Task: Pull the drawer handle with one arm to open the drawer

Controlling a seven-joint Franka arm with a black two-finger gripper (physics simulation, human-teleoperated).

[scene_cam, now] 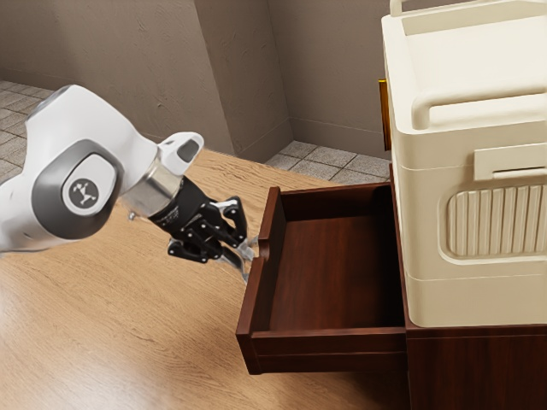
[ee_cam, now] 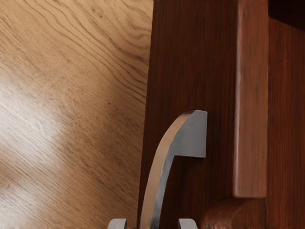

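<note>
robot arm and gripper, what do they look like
The arm has a smooth, rounded white shell. A dark grey ring surrounds a pale joint cap marked with a round dark logo. A silvery metal band leads to the black gripper, with angular linkages, small pale pivot dots and light grey fingertips.
</note>
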